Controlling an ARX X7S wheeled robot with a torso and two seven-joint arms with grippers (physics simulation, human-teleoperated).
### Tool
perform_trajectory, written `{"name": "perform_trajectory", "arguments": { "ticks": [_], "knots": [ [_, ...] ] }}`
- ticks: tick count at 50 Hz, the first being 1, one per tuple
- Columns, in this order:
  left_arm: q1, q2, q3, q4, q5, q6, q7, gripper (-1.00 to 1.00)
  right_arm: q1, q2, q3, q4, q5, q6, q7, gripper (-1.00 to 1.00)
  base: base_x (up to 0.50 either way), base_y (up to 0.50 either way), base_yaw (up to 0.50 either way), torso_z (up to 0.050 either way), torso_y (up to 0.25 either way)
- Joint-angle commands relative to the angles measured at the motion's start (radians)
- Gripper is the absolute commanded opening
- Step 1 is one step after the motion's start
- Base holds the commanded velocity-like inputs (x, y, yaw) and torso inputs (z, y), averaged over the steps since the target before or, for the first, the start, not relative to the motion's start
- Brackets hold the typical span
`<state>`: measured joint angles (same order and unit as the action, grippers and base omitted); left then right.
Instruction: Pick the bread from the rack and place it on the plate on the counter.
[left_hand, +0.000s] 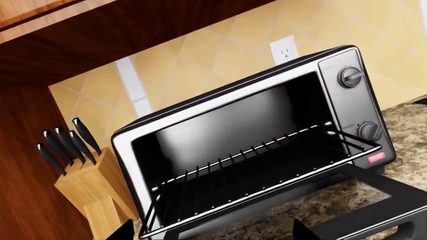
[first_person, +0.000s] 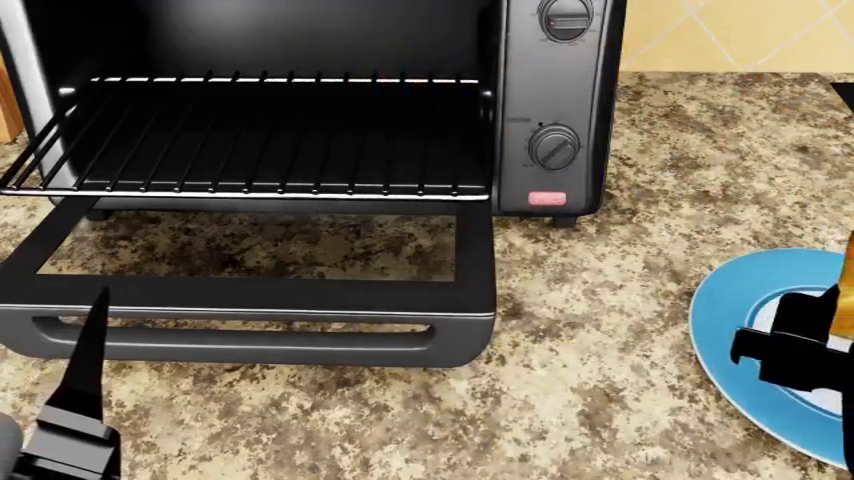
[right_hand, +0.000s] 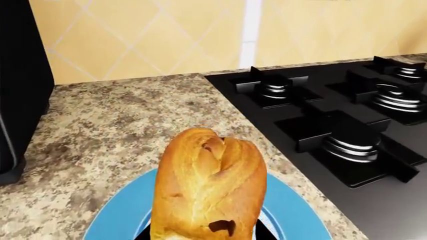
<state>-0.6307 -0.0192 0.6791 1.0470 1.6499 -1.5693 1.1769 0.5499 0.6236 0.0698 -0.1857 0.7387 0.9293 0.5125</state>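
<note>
The small loaf of bread (right_hand: 209, 187), just ahead of the right end effector, was golden-yellow with a browned, split top. Beneath it the round plate (right_hand: 293, 210) showed a light-blue rim. The granite-look counter (first_person: 601, 330) was speckled beige and brown. The toaster oven (left_hand: 347, 100) was black with a small red tag, its wire rack (first_person: 254, 135) silver. The stovetop (right_hand: 347, 130) was black; the wall tiles (right_hand: 147, 35) were yellow.

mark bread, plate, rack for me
bread (right_hand: 210, 187): right wrist view, middle of the crust.
plate (first_person: 747, 290): head view, bare blue rim on its left side.
rack (first_person: 267, 135): head view, wire bars mid-grid, nothing on them.
</note>
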Motion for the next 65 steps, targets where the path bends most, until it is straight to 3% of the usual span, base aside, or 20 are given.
{"name": "perform_trajectory", "arguments": {
  "ticks": [1, 20, 21, 36, 44, 53, 65],
  "knots": [
    [0.005, -0.001, 0.004, 0.000, -0.014, 0.000, -0.017, 1.00, 0.061, -0.017, -0.066, 0.099, -0.055, -0.014, -0.042, -1.00, 0.00, 0.00, 0.00, 0.000, 0.000],
    [0.007, -0.002, 0.011, 0.000, 0.053, -0.001, 0.039, 1.00, 0.084, -0.033, -0.075, 0.167, -0.055, -0.030, -0.065, -1.00, 0.00, 0.00, 0.00, 0.000, 0.001],
    [0.008, 0.000, 0.017, 0.000, 0.072, -0.001, 0.052, 1.00, 0.081, -0.033, -0.073, 0.169, -0.055, -0.031, -0.064, 1.00, 0.00, 0.00, 0.00, 0.000, 0.000],
    [0.013, 0.002, 0.033, 0.000, 0.112, -0.001, 0.078, 1.00, 0.045, -0.023, -0.049, 0.117, -0.049, -0.038, -0.042, 1.00, 0.00, 0.00, 0.00, 0.000, 0.000],
    [0.018, 0.004, 0.013, 0.000, 0.087, -0.001, 0.061, 1.00, 0.003, 0.013, 0.021, -0.149, 0.032, 0.040, 0.036, 1.00, 0.00, 0.00, 0.00, 0.000, 0.000],
    [0.020, 0.005, 0.004, 0.000, 0.084, -0.001, 0.062, 1.00, -0.009, 0.032, 0.069, -0.307, 0.107, 0.097, 0.076, 1.00, 0.00, 0.00, 0.00, 0.000, 0.000],
    [0.014, 0.005, 0.005, 0.000, 0.063, -0.001, 0.046, 1.00, -0.096, 0.058, 0.229, -0.628, 0.307, 0.188, 0.182, 1.00, 0.00, 0.00, 0.00, 0.000, 0.000]
  ]
}}
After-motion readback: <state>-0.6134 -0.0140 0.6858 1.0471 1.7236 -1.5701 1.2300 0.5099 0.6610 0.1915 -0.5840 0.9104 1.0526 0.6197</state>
